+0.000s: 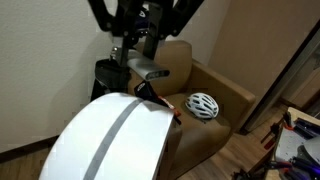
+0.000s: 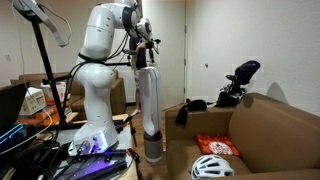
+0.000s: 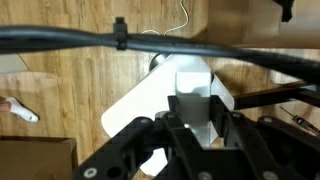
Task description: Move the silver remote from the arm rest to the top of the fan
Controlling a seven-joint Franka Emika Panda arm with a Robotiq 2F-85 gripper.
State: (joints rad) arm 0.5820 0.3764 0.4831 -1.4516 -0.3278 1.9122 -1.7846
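My gripper (image 1: 138, 58) is shut on the silver remote (image 1: 150, 69), a flat grey slab that sticks out to one side. It hangs above the fan (image 1: 110, 140), a big white dome with a grey band. In an exterior view the gripper (image 2: 144, 50) is just above the top of the tall fan (image 2: 150, 110); the remote is too small to make out there. In the wrist view the remote (image 3: 195, 88) sits between the black fingers (image 3: 196, 125), with the white fan top (image 3: 135, 115) below it.
A brown armchair (image 1: 205, 80) holds a white vented helmet (image 1: 203, 105), also seen in an exterior view (image 2: 212, 167) next to an orange bag (image 2: 218, 146). A black-and-red object (image 1: 152, 97) lies by the armrest. Cables cross the wrist view (image 3: 120, 38) above a wooden floor.
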